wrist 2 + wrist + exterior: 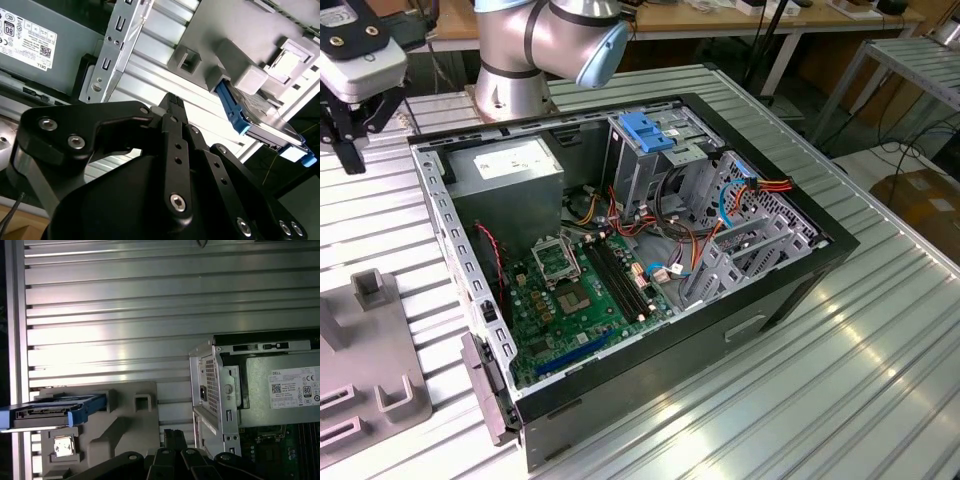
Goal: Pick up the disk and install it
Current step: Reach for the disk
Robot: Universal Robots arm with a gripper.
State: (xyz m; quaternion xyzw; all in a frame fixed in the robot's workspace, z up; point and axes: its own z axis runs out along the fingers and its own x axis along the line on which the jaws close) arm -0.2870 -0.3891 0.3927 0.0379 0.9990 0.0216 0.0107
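The disk [47,411], a grey drive in a light-blue carrier rail, rests on edge in a slot of the grey holder [125,415]. The second wrist view has the disk [260,117] in front of the holder's blocks [235,50]. My gripper [173,435] hangs above the ribbed table between the holder and the corner of the computer case, well clear of the disk. Its black fingertips [172,102] are shut together with nothing between them. The exterior view places the gripper [352,160] at its far left, beside the case.
The open computer case [790,290] lies on its side mid-table, with the motherboard [570,290], power supply [510,165] and a metal drive cage with a blue latch [655,135]. The grey holder [370,380] is on the exterior view's left. The arm's base [515,60] stands behind.
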